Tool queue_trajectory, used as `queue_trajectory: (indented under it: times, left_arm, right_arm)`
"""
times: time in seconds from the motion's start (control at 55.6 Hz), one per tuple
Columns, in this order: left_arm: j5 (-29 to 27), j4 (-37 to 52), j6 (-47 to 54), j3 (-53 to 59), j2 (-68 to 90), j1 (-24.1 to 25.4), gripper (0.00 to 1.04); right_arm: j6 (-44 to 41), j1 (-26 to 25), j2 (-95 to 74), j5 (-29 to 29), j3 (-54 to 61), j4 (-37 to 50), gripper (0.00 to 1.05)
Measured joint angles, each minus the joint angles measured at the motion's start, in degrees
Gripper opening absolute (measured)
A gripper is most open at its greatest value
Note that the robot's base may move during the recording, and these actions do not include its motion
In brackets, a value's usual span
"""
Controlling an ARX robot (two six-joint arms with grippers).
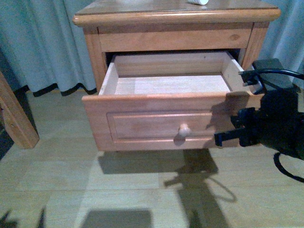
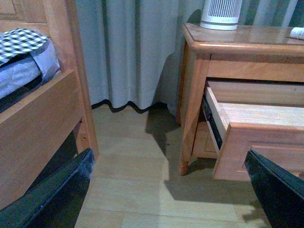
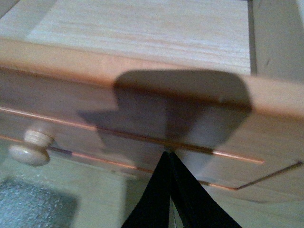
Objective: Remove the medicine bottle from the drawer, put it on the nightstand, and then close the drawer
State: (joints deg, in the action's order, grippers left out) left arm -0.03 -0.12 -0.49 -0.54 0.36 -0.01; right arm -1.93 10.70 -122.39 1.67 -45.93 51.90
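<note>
Your drawer [image 1: 173, 111] stands pulled well out of the nightstand [image 1: 175, 14], and its pale wood interior shows no contents from the front view. The medicine bottle [image 1: 197, 2] lies on its side on the nightstand top, at the very upper edge of the front view (only a sliver is visible there); the left wrist view catches its end [image 2: 297, 33] at the right border, on the same top.

Your right hand [image 1: 223, 137] sits just before the drawer front, right of the round knob [image 1: 183, 129], with its fingers [image 3: 171, 199] pressed together to a point and nothing between them. The tips are at or very near the panel; contact cannot be confirmed. It casts a broad shadow on the drawer face.

Your left hand [image 2: 166, 190] is held back from the furniture, facing the gap between the bed frame [image 2: 38, 118] and the nightstand, fingers spread wide and empty. A white ribbed appliance [image 2: 221, 13] stands on the nightstand top.
</note>
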Motion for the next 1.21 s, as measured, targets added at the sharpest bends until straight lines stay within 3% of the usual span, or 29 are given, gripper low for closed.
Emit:
queue_trajectory:
  times: [0.27,0.666,1.206]
  left_arm:
    - [0.00,0.00,0.00,0.00,0.00,0.00,0.98]
    - [0.00,0.00,0.00,0.00,0.00,0.00,0.98]
    - [0.00,0.00,0.00,0.00,0.00,0.00,0.98]
  right_arm:
    - [-6.62,-1.57,-10.84,0.44,-17.53,-3.52,0.03]
    - [-9.77,-4.15,-22.91,0.17,-41.09,-13.51,0.03]
    - [-13.18,-5.51,-28.52,-4.55,-50.80,-14.82,0.03]
